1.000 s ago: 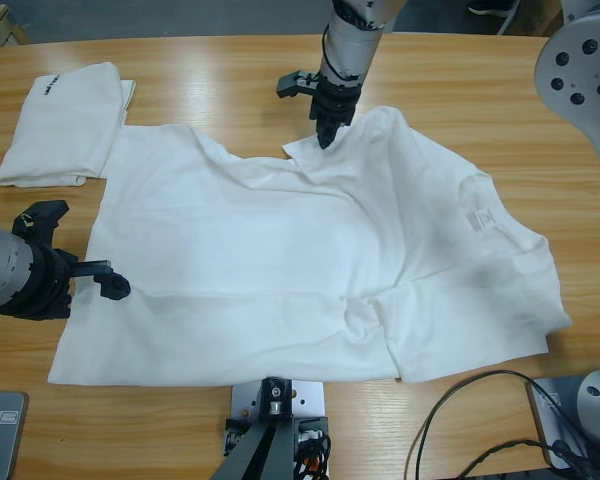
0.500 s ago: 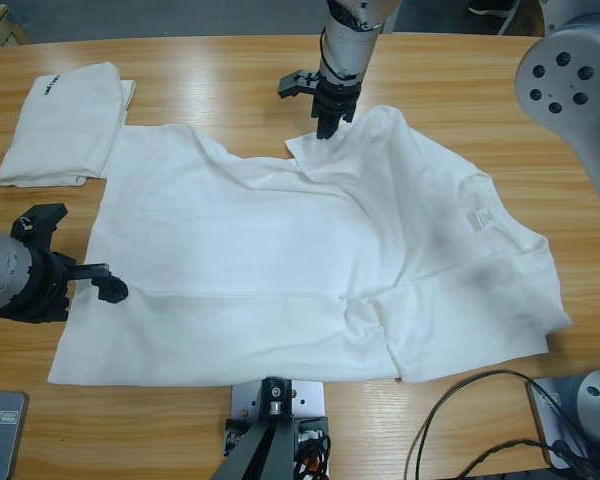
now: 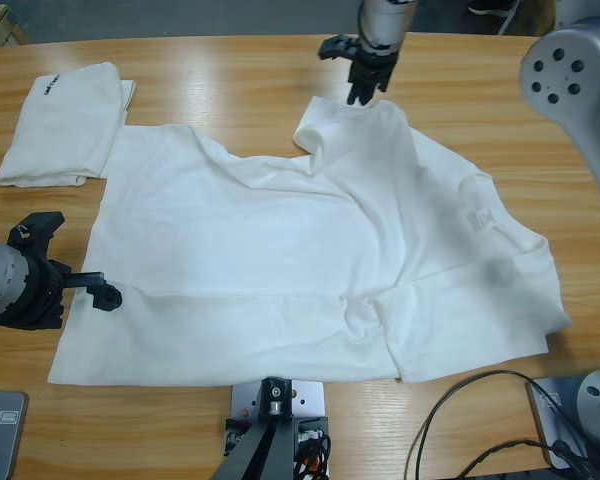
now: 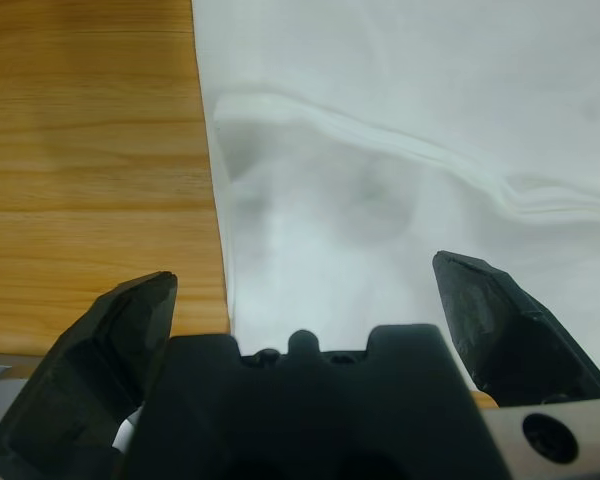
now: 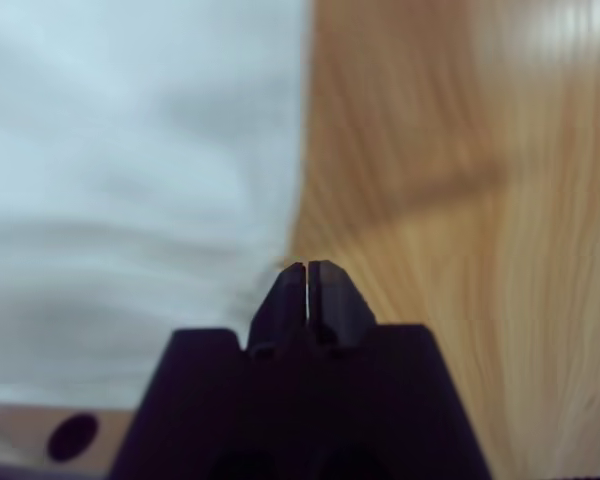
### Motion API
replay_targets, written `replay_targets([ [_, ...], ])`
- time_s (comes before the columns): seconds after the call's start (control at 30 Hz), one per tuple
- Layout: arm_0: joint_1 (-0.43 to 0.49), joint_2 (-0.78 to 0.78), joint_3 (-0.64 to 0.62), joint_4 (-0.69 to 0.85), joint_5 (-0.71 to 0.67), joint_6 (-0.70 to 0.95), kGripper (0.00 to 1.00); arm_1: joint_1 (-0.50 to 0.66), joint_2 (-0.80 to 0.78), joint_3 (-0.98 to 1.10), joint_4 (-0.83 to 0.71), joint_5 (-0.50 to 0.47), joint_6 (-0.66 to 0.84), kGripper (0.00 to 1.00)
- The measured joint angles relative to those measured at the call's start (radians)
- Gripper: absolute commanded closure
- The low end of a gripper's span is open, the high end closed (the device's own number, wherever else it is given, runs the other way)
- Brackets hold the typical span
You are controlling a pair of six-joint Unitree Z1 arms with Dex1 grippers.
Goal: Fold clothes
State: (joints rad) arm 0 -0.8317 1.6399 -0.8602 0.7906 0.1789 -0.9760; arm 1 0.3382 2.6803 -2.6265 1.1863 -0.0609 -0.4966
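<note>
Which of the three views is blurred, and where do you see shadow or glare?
Right wrist view: blurred throughout, cloth and wood smeared. Left wrist view: sharp, a soft shadow on the spread T-shirt ahead of the left gripper. High view: pale glare streaks on the table.

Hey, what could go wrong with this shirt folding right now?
The right gripper pinches only the sleeve edge of the spread T-shirt, so cloth may slip out. The left gripper is open at the hem, holding nothing, so a pull could drag the whole shirt. The folded T-shirt lies close and might get disturbed.
</note>
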Motion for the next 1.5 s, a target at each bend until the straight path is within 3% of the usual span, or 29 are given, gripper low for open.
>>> replay_targets([
  [0.1,0.0,0.0,0.0,-0.001,0.0,0.0,0.0,-0.043,0.0,0.0,0.002,0.0,0.031,1.0],
  [0.13,0.0,0.0,0.0,-0.002,0.0,0.0,0.0,-0.058,0.0,0.0,0.002,0.001,0.04,0.933],
  [0.17,0.0,0.0,0.0,-0.003,0.0,0.0,0.0,-0.075,0.0,0.0,0.002,0.01,0.049,0.343],
  [0.2,0.0,0.0,0.0,-0.004,0.0,0.0,0.0,-0.093,0.0,0.0,0.003,0.035,0.056,0.056],
  [0.27,0.0,0.0,0.0,-0.008,0.0,0.0,0.0,-0.119,0.0,0.0,0.023,0.108,0.066,0.023],
  [0.43,0.0,0.006,0.0,-0.03,0.0,0.0,0.0,-0.083,-0.003,0.0,0.07,0.202,0.072,0.11],
  [0.7,0.0,0.009,0.008,-0.038,0.0,0.0,0.0,0.046,-0.003,0.0,0.068,0.183,0.077,0.073],
  [1.1,0.0,0.009,0.015,-0.041,0.0,0.0,0.0,0.014,0.002,0.0,0.052,0.175,0.125,0.098],
  [1.13,0.0,0.009,0.017,-0.041,0.0,0.0,0.0,0.014,0.004,0.0,0.05,0.17,0.126,0.154],
  [1.23,0.0,0.009,0.018,-0.041,0.0,0.0,0.0,0.014,0.02,0.0,0.044,0.161,0.13,0.579],
  [1.3,0.0,0.009,0.018,-0.041,0.0,0.0,0.0,0.014,0.029,-0.004,0.042,0.161,0.131,0.95],
  [1.33,0.0,0.009,0.018,-0.041,0.0,0.0,0.0,0.014,0.029,-0.005,0.042,0.161,0.132,1.0],
  [1.5,0.0,0.009,0.018,-0.042,0.0,0.0,0.0,0.014,0.03,-0.007,0.044,0.161,0.115,1.0],
])
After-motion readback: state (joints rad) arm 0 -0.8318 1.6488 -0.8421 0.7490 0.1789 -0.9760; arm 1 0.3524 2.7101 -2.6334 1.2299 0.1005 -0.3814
